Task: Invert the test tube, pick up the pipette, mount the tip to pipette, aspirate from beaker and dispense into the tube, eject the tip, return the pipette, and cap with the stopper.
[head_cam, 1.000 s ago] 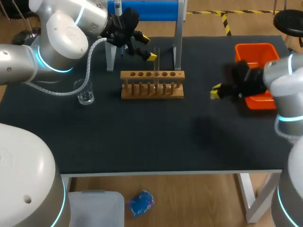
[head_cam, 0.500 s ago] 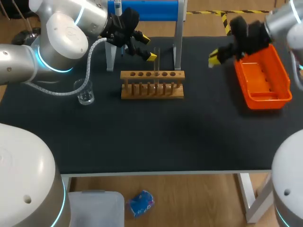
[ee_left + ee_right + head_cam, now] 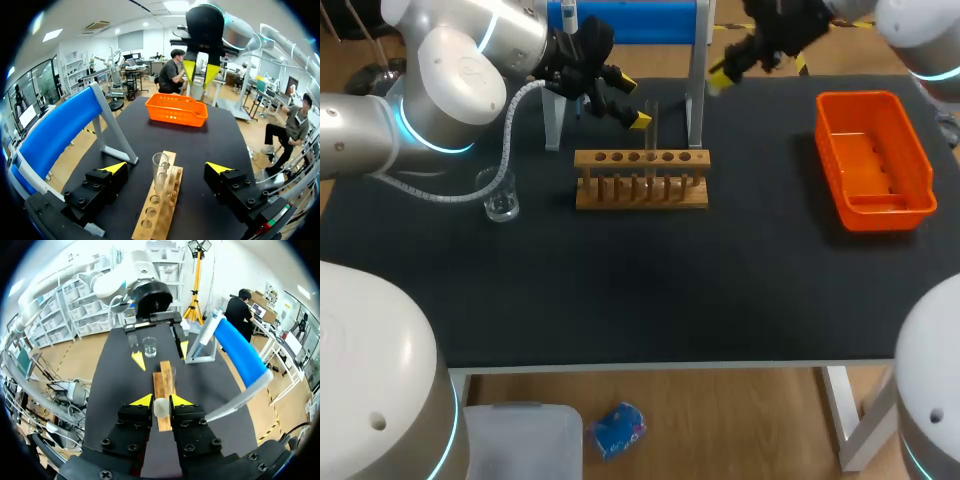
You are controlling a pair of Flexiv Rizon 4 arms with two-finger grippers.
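A clear test tube (image 3: pixel 652 125) stands upright in the wooden rack (image 3: pixel 640 190). My left gripper (image 3: pixel 631 101) is open, with one finger on each side of the tube (image 3: pixel 160 172) and not touching it. My right gripper (image 3: pixel 720 74) hangs over the table's back edge by the blue stand's leg. In the right wrist view it (image 3: pixel 161 401) is shut on a small whitish stopper (image 3: pixel 161 408), and the rack (image 3: pixel 163 386) lies ahead of it. The pipette (image 3: pixel 568 14) hangs on the blue stand (image 3: pixel 630 20). A glass beaker (image 3: pixel 500 196) sits left of the rack.
An orange bin (image 3: pixel 876 160) stands at the right side of the table. The stand's grey legs (image 3: pixel 696 80) rise just behind the rack. The left arm's white cable (image 3: pixel 510 120) loops above the beaker.
My right arm has swung from beside the orange bin up and leftward to the back of the table near the blue stand, staying shut. The left arm has kept still.
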